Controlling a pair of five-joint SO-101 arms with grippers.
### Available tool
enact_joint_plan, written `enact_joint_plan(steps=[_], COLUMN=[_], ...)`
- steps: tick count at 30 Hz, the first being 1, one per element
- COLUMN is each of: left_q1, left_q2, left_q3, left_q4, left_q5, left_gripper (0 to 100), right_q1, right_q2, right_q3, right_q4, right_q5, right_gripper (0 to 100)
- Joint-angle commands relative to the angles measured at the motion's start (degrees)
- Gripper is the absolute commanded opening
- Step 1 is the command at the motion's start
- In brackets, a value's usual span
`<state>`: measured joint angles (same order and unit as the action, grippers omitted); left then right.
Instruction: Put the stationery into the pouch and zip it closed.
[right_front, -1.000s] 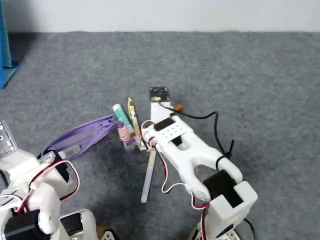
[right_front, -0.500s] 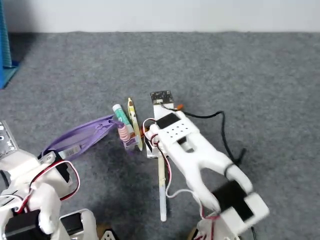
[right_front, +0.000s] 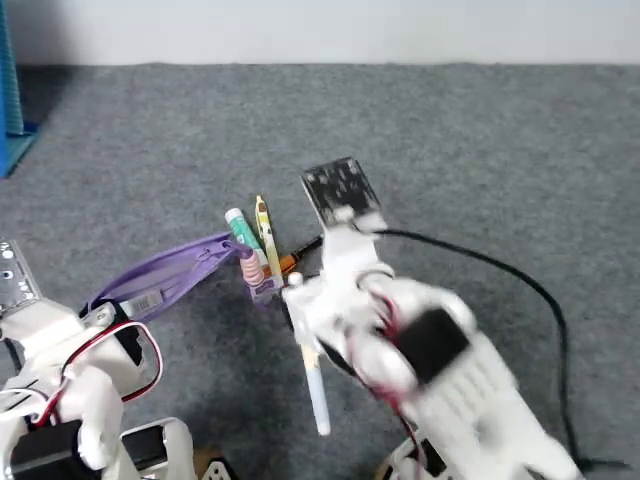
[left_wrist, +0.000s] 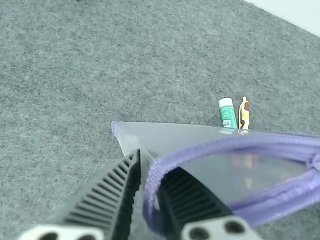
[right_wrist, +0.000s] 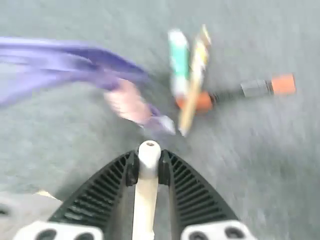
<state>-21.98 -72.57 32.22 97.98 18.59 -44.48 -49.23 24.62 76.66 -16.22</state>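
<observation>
A purple see-through pouch (right_front: 165, 272) is held up at its left end over the grey carpet, its mouth toward the loose stationery. My left gripper (left_wrist: 149, 165) is shut on the pouch's (left_wrist: 215, 155) zip edge at the near left end. My right gripper (right_wrist: 149, 159) is shut on a white pen (right_wrist: 146, 200), which hangs over the carpet just short of the pouch mouth (right_wrist: 55, 62); the pen (right_front: 312, 385) points back toward the arm's base. A green-and-white glue stick (right_front: 240, 228), a yellow pen (right_front: 266, 235), an orange marker (right_front: 290, 262) and a pink piece (right_front: 250, 265) lie at the mouth.
A blue object (right_front: 8, 90) stands at the far left edge, and a white wall runs along the back of the carpet. The right arm's black cable (right_front: 520, 285) trails over the carpet on the right. Open carpet lies to the far right and beyond the stationery.
The right arm has risen toward the high camera and swung, keeping the white pen; the pen turned from slanting left to nearly straight back. The left arm and pouch have stayed put.
</observation>
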Motion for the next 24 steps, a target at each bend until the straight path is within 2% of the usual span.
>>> enact_joint_plan(steps=[1, 6, 14, 19, 24], left_q1=[0.4, 0.4, 0.4, 0.4, 0.4], left_q2=[0.9, 0.9, 0.9, 0.9, 0.9], left_q3=[-2.1, -2.1, -2.1, -1.9, -1.9], left_q4=[-0.4, -0.4, -0.4, -0.4, -0.4], left_q5=[0.7, 0.8, 0.8, 0.8, 0.8], left_gripper=[1, 1, 1, 1, 1], right_q1=[-3.2, -7.9, -15.6, -16.2, -16.2], right_q2=[-9.5, -13.4, -13.8, -13.2, -13.2], right_q3=[-1.8, -1.8, -1.7, -1.3, 5.7], right_q4=[-4.4, -13.1, -32.3, -45.3, -58.9], right_q5=[4.3, 8.9, 9.2, 13.4, 15.9], right_gripper=[0.8, 0.8, 0.8, 0.8, 0.8])
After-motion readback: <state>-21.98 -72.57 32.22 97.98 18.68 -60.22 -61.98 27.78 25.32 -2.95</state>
